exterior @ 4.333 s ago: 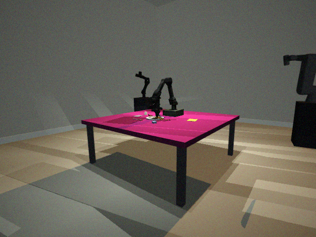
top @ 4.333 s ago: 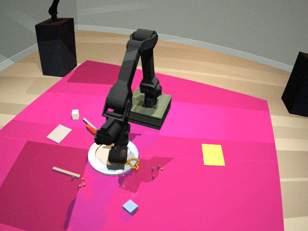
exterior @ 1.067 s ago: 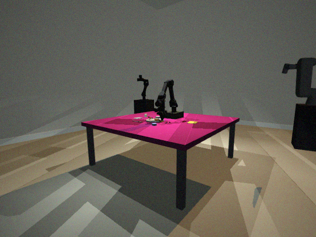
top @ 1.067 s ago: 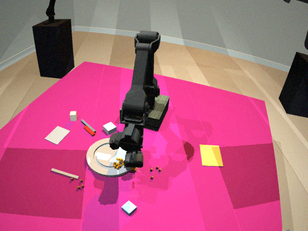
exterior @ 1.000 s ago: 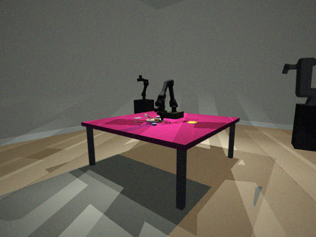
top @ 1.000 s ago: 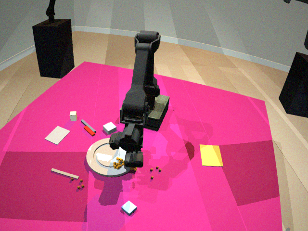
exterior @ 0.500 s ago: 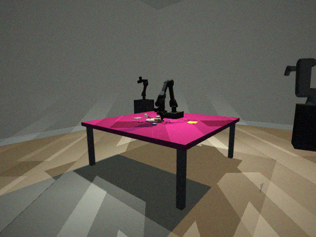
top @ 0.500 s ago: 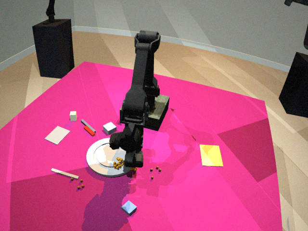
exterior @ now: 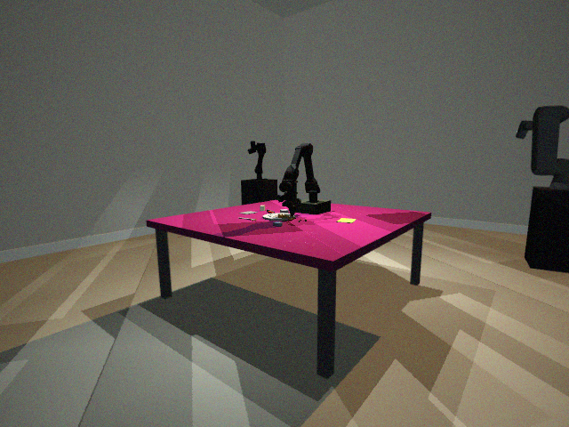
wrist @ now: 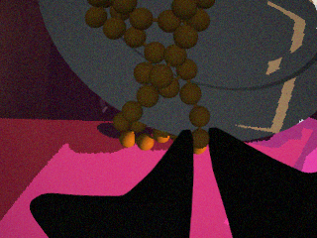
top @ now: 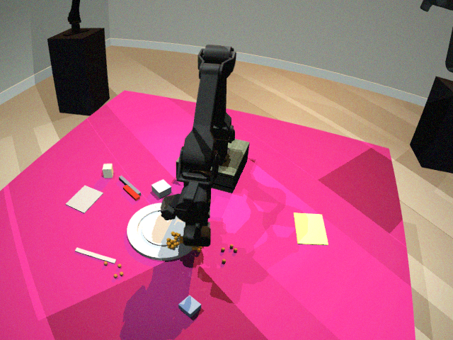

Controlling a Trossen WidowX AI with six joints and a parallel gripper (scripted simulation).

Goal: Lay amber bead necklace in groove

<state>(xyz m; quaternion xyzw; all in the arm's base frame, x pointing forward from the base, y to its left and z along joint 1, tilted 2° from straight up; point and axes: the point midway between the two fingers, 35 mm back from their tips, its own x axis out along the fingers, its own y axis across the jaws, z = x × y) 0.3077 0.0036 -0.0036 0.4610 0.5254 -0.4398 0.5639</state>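
A white stick [top: 95, 255] lies at the round board's [top: 136, 243] [exterior: 273, 215] [wrist: 233, 109] eight o'clock; the amber necklace [top: 173, 241] [wrist: 160, 75] sits heaped toward four, its end bead pinched by the gripper [top: 197, 242] [exterior: 292, 213] [wrist: 198, 137] there.

A robotics lab or test room is suggested: a robot arm [top: 204, 120] [exterior: 300, 170] is mounted on a pink table [top: 351, 176] [exterior: 293, 238], and further arms are set on black pedestals [top: 78, 73] [exterior: 259, 190] at upper left and right of the top view.
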